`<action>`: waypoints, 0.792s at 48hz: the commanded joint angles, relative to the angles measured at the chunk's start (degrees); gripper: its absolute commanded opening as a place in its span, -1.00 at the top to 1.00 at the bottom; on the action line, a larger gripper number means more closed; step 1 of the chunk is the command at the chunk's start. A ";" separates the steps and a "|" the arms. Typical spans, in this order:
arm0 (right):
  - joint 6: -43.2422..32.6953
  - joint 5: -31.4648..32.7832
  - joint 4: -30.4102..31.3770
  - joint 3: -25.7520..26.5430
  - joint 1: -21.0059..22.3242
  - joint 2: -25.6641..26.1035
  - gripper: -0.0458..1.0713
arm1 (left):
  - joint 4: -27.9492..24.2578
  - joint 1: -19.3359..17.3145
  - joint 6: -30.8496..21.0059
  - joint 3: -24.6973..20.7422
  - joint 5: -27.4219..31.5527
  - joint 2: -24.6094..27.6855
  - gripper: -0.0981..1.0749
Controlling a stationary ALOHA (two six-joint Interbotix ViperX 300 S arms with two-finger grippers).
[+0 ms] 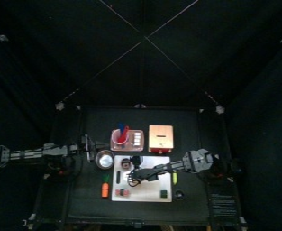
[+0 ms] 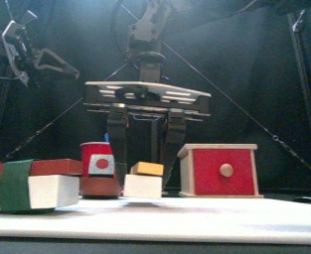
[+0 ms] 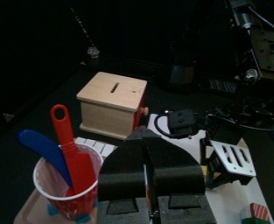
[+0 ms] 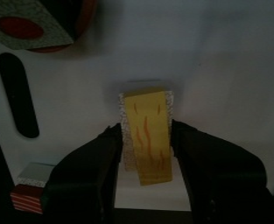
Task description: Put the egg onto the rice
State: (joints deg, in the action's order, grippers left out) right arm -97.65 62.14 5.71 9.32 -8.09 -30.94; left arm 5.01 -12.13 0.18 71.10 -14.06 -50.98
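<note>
Egg (image 4: pixel 149 138) lies between right gripper's (image 4: pixel 149 162) spread jaws — flanked, contact uncertain; left gripper (image 3: pixel 153 179) pressed together — empty.

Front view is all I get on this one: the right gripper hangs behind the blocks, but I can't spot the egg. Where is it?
Observer: The right wrist view shows the egg lying flat over a white surface, directly below the right gripper.
Operator: Is it gripped?
Observer: The jaws stand open, one on each long side of it. I cannot tell whether they touch it.
</note>
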 commanded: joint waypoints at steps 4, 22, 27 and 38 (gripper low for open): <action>0.18 -0.26 0.00 2.20 0.09 0.70 -0.35 | 0.00 -0.09 0.09 -0.70 -0.18 0.18 0.74; 0.62 0.18 0.62 1.85 0.00 0.97 -0.82 | 0.00 -0.09 0.09 -0.97 -0.18 0.18 0.74; 0.97 1.32 1.23 1.49 0.00 2.29 -0.82 | 0.09 -0.09 0.00 -0.97 -0.18 0.09 0.74; 4.31 4.22 6.50 -0.09 -0.26 9.14 -0.82 | 0.26 -0.09 -0.18 -1.05 -0.26 0.18 0.74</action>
State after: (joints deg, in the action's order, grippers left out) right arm -95.01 65.74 10.02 9.58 -8.26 -28.13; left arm 5.10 -12.04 0.09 71.19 -13.97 -50.98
